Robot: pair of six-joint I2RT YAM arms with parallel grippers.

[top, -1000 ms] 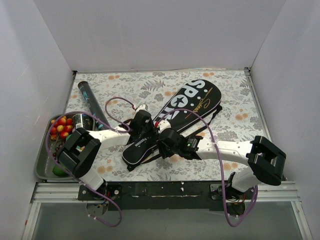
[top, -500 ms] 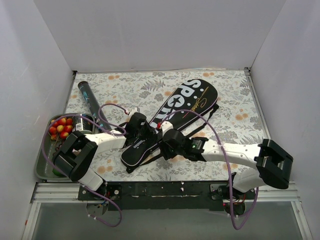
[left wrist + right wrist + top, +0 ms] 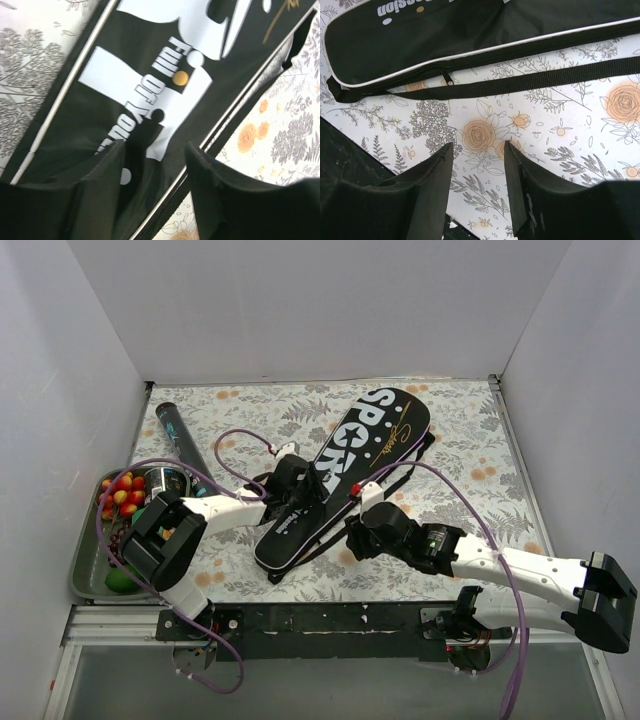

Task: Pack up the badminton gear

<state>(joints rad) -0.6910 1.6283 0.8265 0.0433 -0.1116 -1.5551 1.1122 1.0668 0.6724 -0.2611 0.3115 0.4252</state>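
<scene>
The long black racket bag (image 3: 352,462) lettered "SPORT" lies slantwise on the floral cloth, zipped shut as far as I can see. My left gripper (image 3: 303,483) hovers over its narrow half, open. In the left wrist view the bag's white lettering (image 3: 150,85) and piped edge run between the spread fingers (image 3: 107,172) of that gripper (image 3: 154,152). My right gripper (image 3: 355,538) is open just off the bag's near end. In the right wrist view that gripper (image 3: 477,147) has only cloth in its gap, while the bag (image 3: 470,30) and its strap (image 3: 530,82) lie beyond. The dark shuttle tube (image 3: 180,440) lies at far left.
A grey tray (image 3: 85,580) at the left edge holds red and yellow fruit (image 3: 122,495), a can (image 3: 160,483) and something green (image 3: 120,582). White walls close off three sides. Purple cables loop over both arms. The black mounting rail (image 3: 330,620) runs along the near edge.
My left gripper has opened and let go of the bag. The bag has shifted and swung toward the far side. The right arm has drawn back toward the near right.
</scene>
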